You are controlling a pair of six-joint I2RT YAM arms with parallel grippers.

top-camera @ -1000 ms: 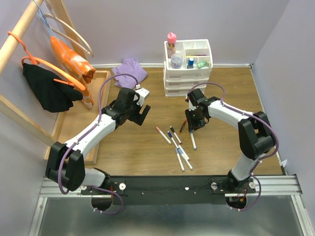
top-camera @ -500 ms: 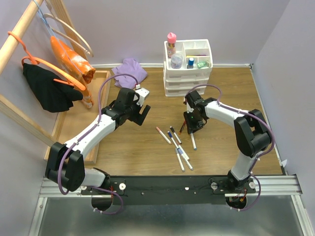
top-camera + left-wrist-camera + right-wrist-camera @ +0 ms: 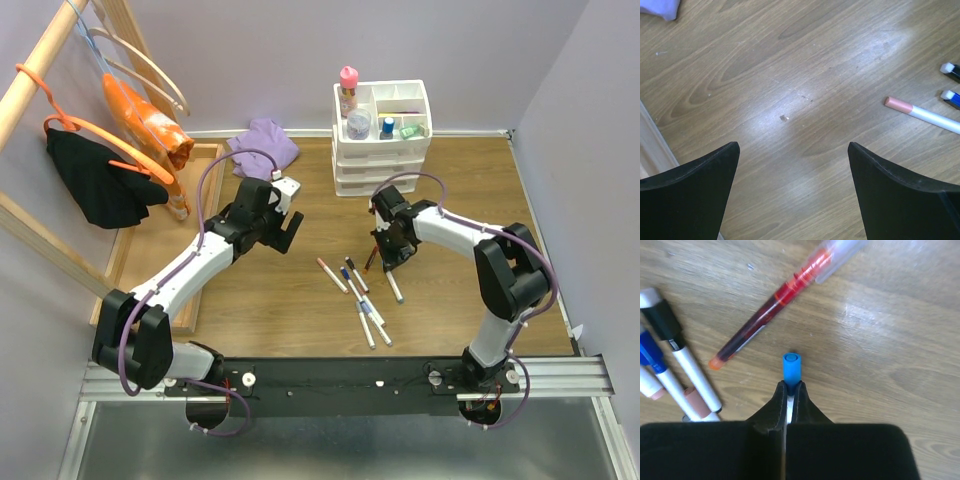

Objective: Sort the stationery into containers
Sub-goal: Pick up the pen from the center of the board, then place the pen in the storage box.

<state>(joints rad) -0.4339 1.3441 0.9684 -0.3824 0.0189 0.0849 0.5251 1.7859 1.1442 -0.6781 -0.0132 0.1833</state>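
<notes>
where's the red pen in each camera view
top external: red pen just left of the right gripper
left wrist: not in it
right wrist: upper middle, slanting, beyond the gripped blue-capped marker
shared landmark: black-capped marker, in all three views

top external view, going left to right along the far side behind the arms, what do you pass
black garment on a hanger → orange garment → purple cloth → white drawer unit
</notes>
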